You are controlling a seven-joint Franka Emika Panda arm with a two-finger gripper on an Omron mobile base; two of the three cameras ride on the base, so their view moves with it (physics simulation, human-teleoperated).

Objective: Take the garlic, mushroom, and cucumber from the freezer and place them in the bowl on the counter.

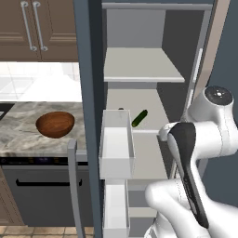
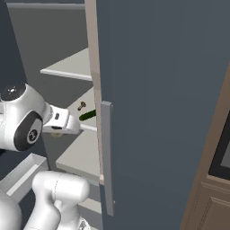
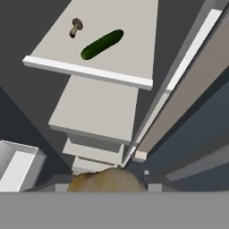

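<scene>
The freezer (image 1: 88, 69) stands open, showing light grey shelves. On its middle shelf (image 3: 103, 40) lie the dark green cucumber (image 3: 102, 44) and, just beyond it, the small brown mushroom (image 3: 75, 27); both also show in the right base view, cucumber (image 2: 87, 115) and mushroom (image 2: 81, 106). My gripper (image 3: 106, 188) hangs in front of and below that shelf, shut on a pale tan lump, the garlic (image 3: 107, 179). The reddish-brown bowl (image 1: 55, 124) sits on the marbled counter (image 1: 18, 137), left of the freezer.
White door bins (image 1: 116, 144) jut out between the bowl and the shelves. A grey bar handle (image 1: 73, 186) hangs to their left. A wide slate-blue panel (image 2: 157, 112) with its own handle (image 2: 106, 157) closes off the right side. Brown cabinets (image 1: 37, 28) hang above the counter.
</scene>
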